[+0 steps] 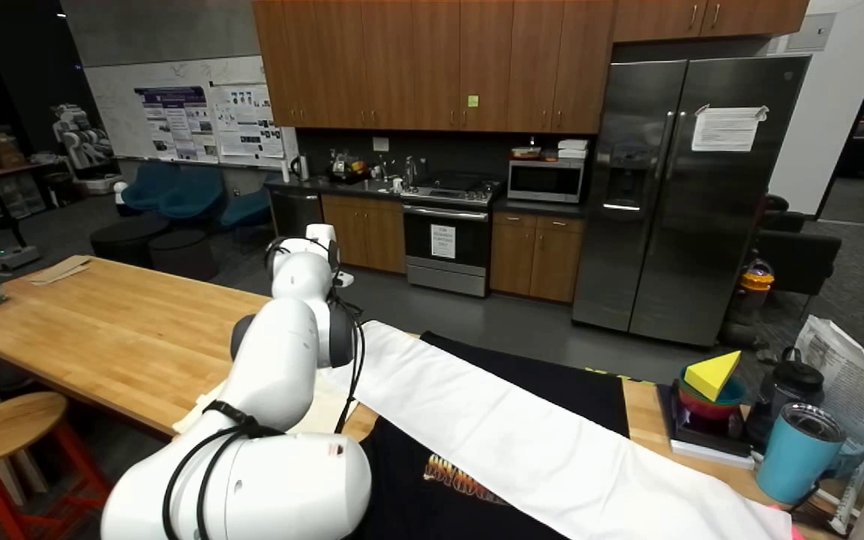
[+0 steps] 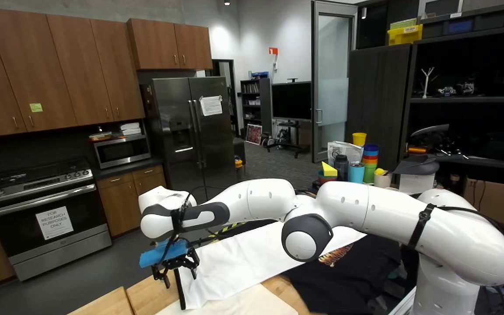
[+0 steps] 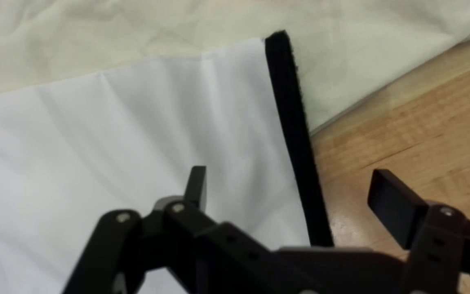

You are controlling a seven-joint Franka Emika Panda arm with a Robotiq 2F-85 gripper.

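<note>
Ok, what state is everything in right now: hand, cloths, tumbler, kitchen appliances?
Hand: open, nothing gripped
White cloth: laid out long, lightly wrinkled
Black edging on it: nearly straight
Cream cloth: wrinkled, partly under the white cloth
Black cloth: partly covered by the white cloth
Blue tumbler: upright
Fridge: doors shut
Oven: door shut
Microwave: door shut

Wrist view: gripper [image 3: 296, 196] cut off at 2 edges, bottom and right, and slightly blurred; white cloth [image 3: 108, 163] runs out past left edge, cream cloth [image 3: 235, 24] past top. In an exterior view the arm [image 1: 274, 367] hides the gripper, its own lower end lost below the frame. There too: print [image 1: 458, 478] on black cloth [image 1: 402, 491], partly covered by white cloth, can't be made out; notice [image 1: 728, 129] on fridge [image 1: 702, 240] too small to read.
</note>
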